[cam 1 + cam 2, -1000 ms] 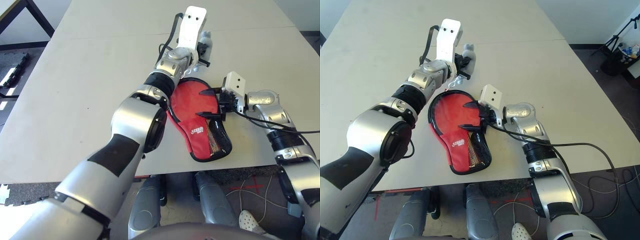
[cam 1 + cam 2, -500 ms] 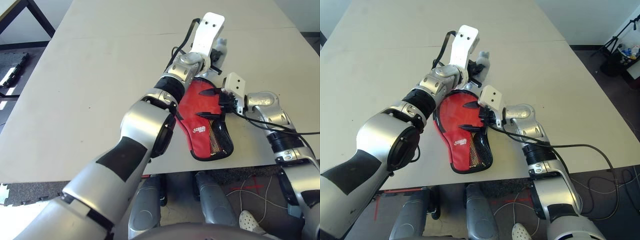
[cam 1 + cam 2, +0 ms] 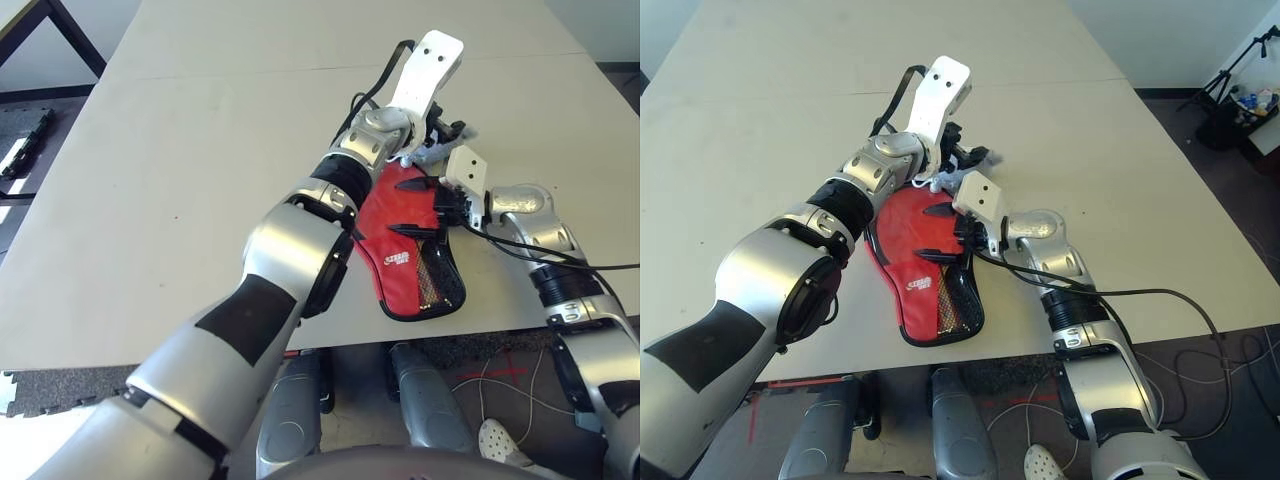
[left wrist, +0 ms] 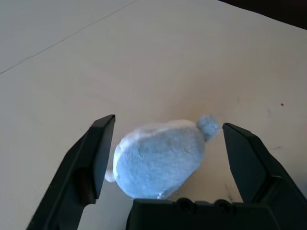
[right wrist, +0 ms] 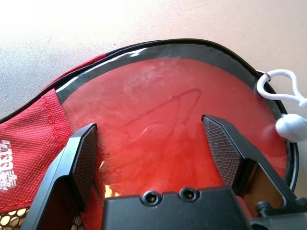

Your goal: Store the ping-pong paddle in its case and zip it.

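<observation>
The case [image 3: 405, 250] lies flat near the front edge of the pale table [image 3: 180, 150], a paddle-shaped cover of woven red fabric with black edging all round. On its narrow handle end sits a small white printed logo [image 3: 397, 260], too small to read, and beside that a pocket of black mesh [image 3: 437, 280] through which a gold-yellow colour shows. At the round end the cover has a clear plastic window, and the paddle [image 5: 177, 129] lies inside it, its red rubber face showing through and ringed by the black rim of the case; thin curved scuff lines run across the window. A white cord loop [image 5: 280, 88] with a small white toggle rests at the far edge of that rim. The right gripper [image 3: 412, 207] points across the round end of the case, its two black fingers spread apart just above the red face with nothing between them; the pads [image 5: 220, 148] have a fine cross-hatched texture. The left gripper [image 4: 168, 158] reaches out past the far end of the case, its wedge-shaped black fingers also spread wide, and between them on the table lies a small pale blue pouch [image 4: 160, 158], soft and fuzzy, rounded like a pebble with a little gathered knob at one end; the fingers stand clear of it on both sides. Both forearms are polished silver with black joints, and a black cable [image 3: 520, 245] trails along the right one.
</observation>
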Robot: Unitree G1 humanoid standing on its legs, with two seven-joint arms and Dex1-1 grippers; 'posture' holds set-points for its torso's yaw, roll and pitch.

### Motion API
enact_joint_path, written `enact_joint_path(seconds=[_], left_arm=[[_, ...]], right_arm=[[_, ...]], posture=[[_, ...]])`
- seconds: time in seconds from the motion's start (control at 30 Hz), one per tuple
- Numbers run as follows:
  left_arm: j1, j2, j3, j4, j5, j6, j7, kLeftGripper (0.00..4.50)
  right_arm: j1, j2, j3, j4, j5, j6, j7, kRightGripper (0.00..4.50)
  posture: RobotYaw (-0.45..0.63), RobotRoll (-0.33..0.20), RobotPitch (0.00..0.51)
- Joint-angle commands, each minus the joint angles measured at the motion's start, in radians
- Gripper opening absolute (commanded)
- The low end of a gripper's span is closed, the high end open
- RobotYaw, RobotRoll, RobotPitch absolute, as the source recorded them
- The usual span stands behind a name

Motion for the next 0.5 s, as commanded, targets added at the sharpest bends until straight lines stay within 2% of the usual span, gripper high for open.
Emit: enact_joint_path(seconds=[0.03, 0.2, 0.5], left_arm=[[-0.016, -0.058, 0.006, -0.006, -0.01, -0.006, -0.006, 4.46], [-0.042, -0.007, 0.012, -0.008, -0.02, -0.012, -0.02, 4.46], [-0.01, 0.223, -0.013, -0.012, 0.021, -0.071, -0.108, 4.46]], right_arm=[[0.051, 0.006, 0.057, 0.037, -0.039, 0.02, 0.005, 4.5], [0.052, 0.006, 0.057, 0.036, -0.039, 0.021, 0.004, 4.5], [0.051, 0.0, 0.052, 0.042, -0.038, 0.017, 0.005, 4.5]], posture=[[-0.17, 0.0, 0.221], [-0.16, 0.0, 0.224], [-0.14, 0.0, 0.22]])
